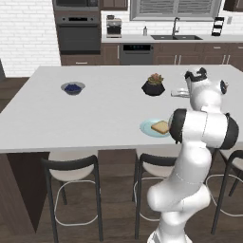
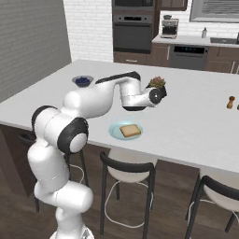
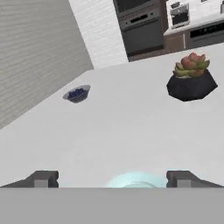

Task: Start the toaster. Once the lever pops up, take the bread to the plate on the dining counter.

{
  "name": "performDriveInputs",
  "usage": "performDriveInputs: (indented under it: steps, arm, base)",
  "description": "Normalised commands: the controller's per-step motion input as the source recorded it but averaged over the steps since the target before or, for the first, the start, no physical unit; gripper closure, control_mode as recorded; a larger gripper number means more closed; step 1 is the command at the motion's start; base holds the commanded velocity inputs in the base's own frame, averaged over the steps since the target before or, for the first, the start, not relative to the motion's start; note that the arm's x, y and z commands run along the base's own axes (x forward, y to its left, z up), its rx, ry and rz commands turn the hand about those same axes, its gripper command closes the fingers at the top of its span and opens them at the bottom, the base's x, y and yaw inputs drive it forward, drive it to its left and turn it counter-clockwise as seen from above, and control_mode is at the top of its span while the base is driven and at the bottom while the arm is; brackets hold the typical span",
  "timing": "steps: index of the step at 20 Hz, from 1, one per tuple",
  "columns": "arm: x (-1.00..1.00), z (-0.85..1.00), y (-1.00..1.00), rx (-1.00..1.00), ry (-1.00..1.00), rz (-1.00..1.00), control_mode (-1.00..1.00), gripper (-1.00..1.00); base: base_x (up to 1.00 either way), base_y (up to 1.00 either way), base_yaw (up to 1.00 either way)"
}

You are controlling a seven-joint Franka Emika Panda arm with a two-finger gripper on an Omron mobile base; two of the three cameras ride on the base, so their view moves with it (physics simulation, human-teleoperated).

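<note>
White brick tiles cover the back wall (image 1: 26,35), where a black built-in oven (image 1: 78,32) sits in dark brown cabinetry. Along that wall a pale worktop carries a sink with a faucet (image 1: 175,29) and a coffee machine (image 1: 114,26), with a dishwasher (image 1: 136,53) beneath and a blinded window (image 1: 175,8) above. Black-backed stools (image 1: 73,182) with pale seats stand on the dark wood floor (image 1: 118,218)
</note>
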Motion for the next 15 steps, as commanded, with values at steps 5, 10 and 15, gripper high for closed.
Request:
performDriveInputs:
  steps: [5, 10, 15]
  arm:
    - [-1.0, 1.0, 0.03, 0.0, -0.52, 0.1, -1.0, -1.0]
    - [-1.0, 1.0, 0.0, 0.0, -0.57, 0.08, -1.0, -1.0]
    - [-1.0, 1.0, 0.0, 0.0, -0.69, 0.03, -1.0, -1.0]
  base:
    - [0.0, 0.0, 0.0]
    - [0.0, 0.0, 0.0]
    - [0.0, 0.0, 0.0]
